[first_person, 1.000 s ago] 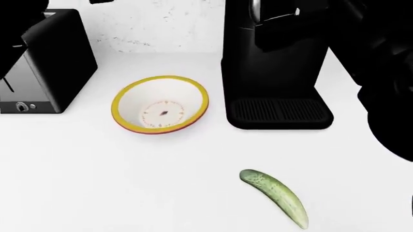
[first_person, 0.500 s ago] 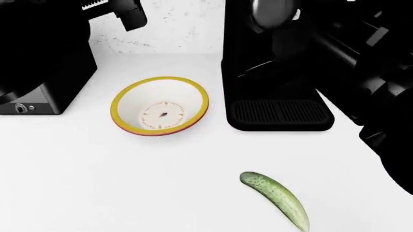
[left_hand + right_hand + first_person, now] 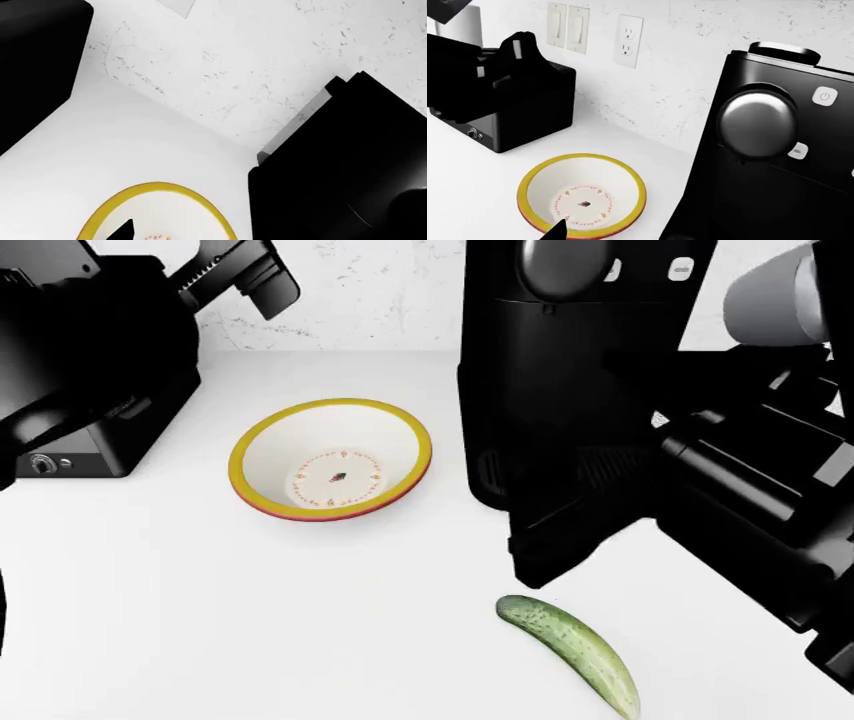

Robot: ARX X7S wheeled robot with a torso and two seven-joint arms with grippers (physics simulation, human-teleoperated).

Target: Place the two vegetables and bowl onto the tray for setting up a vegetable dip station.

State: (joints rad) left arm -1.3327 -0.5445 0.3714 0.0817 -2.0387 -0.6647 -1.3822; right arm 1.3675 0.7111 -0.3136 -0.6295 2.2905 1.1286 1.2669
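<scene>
Both arms were seen to have swung further into the head view within the last second: the right arm [image 3: 747,490] now masked the drip grille of the coffee machine [image 3: 561,370], which had been plain a moment before, and the left arm [image 3: 94,350] had come in over the toaster [image 3: 54,455]. Bowl and cucumber were unmoved. Judged: the reach was only beginning; nothing had been lifted, nothing placed.

The left tool [image 3: 247,275] was picked out as a dark block above the counter's back edge, over the wall; whether its jaws stood apart could not be told. The right tool was lost in the black mass of its arm, and its state could not be told either. Only a dark tip was shown low in each wrist view.

The bowl [image 3: 331,460] was noted on the white counter [image 3: 160,620], between toaster and coffee machine, nearer the back edge: wide, round, glossy white inside with a small red-orange ring of marks, yellow rim, red outer band. The cucumber [image 3: 571,645] lay near the front edge toward the right corner, well apart from the bowl: long, slightly curved, light green, pimpled skin, likely firm.

No tray and no carrot were seen in any view
</scene>
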